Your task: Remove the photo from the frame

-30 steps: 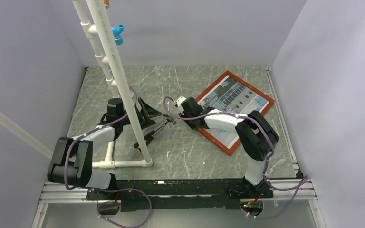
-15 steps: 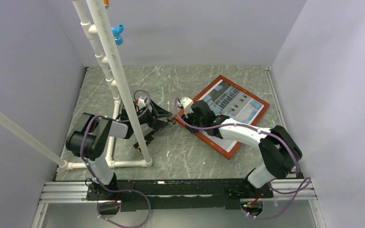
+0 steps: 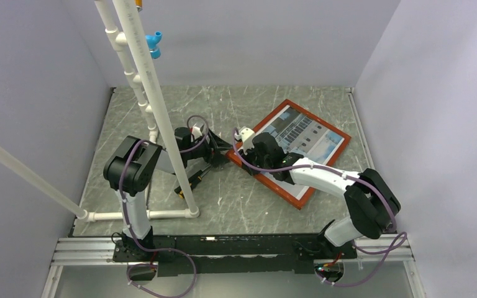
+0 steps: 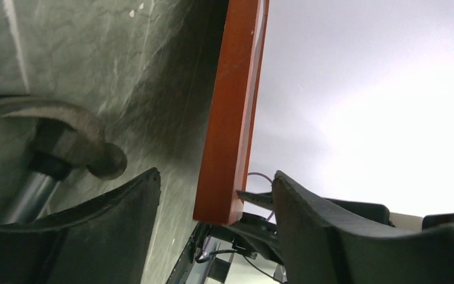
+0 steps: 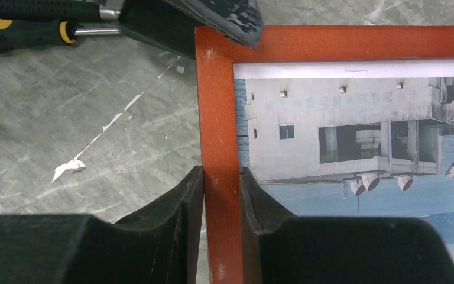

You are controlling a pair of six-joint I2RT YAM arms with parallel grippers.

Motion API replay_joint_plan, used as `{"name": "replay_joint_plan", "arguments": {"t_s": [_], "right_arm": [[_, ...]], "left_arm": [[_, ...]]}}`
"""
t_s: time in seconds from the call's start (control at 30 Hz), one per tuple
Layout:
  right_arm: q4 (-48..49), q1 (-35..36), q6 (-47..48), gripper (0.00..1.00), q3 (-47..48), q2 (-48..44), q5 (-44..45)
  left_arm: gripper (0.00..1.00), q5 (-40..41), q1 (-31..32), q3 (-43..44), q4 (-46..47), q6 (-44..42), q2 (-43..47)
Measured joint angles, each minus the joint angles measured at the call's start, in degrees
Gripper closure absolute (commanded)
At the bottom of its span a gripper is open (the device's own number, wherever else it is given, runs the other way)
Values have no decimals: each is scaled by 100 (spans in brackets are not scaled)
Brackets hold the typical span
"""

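Item: frame — held tilted, left corner off the table, right of centre, photo seated inside. Right gripper was clenched on one side rail. Left gripper stood spread about the adjoining corner — apparently not touching; hammer just beside.

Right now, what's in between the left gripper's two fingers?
A corner of the red frame pokes into the gap of the open left gripper. The left wrist view shows it.

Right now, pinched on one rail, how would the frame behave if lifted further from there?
Probably stiff: the frame runs straight through the shut right gripper. Likely light, a thin border round a flat photo. Held at one edge, it may pivot, and its smooth rail could slip.
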State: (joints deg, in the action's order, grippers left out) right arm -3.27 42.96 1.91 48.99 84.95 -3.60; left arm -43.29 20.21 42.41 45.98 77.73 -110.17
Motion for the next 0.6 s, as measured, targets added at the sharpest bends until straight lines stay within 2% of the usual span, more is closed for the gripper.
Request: {"name": "replay_joint_plan", "arguments": {"t_s": [0.1, 0.37, 0.47, 0.5, 0.57, 0.6], "right_arm": [[9, 20, -70, 100, -26, -70, 4], [-15, 76, -304, 98, -109, -297, 140], [-87, 79, -496, 73, -103, -402, 223], [-153, 79, -581, 63, -74, -450, 269], [-428, 85, -837, 32, 79, -542, 444], [-645, 87, -1040, 22, 190, -608, 595]], "left_arm": [[41, 81, 94, 157, 4, 2, -76], [84, 275, 297, 361, -129, -258, -63], [99, 286, 308, 420, -267, -535, 101], [100, 306, 330, 520, -542, -715, 221], [100, 385, 393, 748, -1058, -1163, 457], [100, 466, 422, 872, -1335, -1440, 592]]}}
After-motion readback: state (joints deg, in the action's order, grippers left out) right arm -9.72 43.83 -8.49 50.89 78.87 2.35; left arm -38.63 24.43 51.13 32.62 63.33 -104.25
